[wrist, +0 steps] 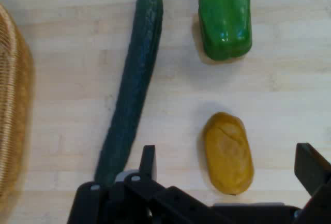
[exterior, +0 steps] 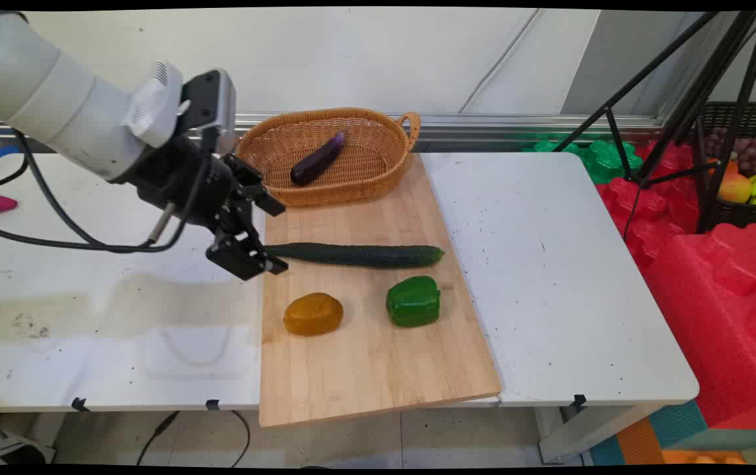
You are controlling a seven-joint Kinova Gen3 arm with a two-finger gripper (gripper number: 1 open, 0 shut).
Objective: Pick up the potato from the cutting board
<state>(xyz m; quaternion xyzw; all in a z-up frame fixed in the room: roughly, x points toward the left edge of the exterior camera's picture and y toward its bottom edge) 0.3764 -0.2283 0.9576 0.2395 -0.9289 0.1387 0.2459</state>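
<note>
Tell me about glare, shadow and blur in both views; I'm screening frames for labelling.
Main view: sharp, evenly lit, curved at the edges; soft highlights on the green pepper; a faint shadow on the table below the gripper. Hand view: slightly soft; glare spots on the pepper, short shadows beside the cucumber and the orange-brown piece; gripper linkage dark, little detail.

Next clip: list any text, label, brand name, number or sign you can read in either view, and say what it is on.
None: no readable text in either view.
The white robot arm shows no lettering from this angle.
The woven wicker basket, pale wooden cutting board, long dark green cucumber, green bell pepper and brownish-yellow potato-shaped piece carry no labels.
</note>
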